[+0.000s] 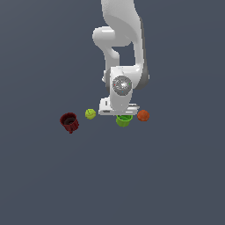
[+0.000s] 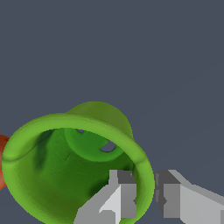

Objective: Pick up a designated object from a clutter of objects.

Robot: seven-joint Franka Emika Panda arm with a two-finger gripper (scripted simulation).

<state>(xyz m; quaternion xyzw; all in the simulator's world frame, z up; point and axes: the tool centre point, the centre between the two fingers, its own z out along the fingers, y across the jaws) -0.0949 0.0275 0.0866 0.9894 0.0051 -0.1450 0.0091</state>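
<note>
The lime-green cup (image 1: 124,121) sits directly under my hand, between the yellow-green ball (image 1: 90,114) and the orange ball (image 1: 143,115). In the wrist view the cup (image 2: 57,175) fills the lower left of the frame, its darker green inside showing. My gripper (image 2: 145,192) straddles the cup's rim, with one finger (image 2: 122,197) inside and the other finger (image 2: 170,197) outside, both pressed against the wall. In the exterior view the gripper (image 1: 124,115) is mostly hidden behind the hand. Whether the cup rests on the ground is unclear.
A dark red cup (image 1: 69,122) lies tilted at the exterior view's left, apart from the others. The orange ball (image 2: 1,162) shows as a sliver just beside the green cup. The white arm (image 1: 123,39) rises behind the objects.
</note>
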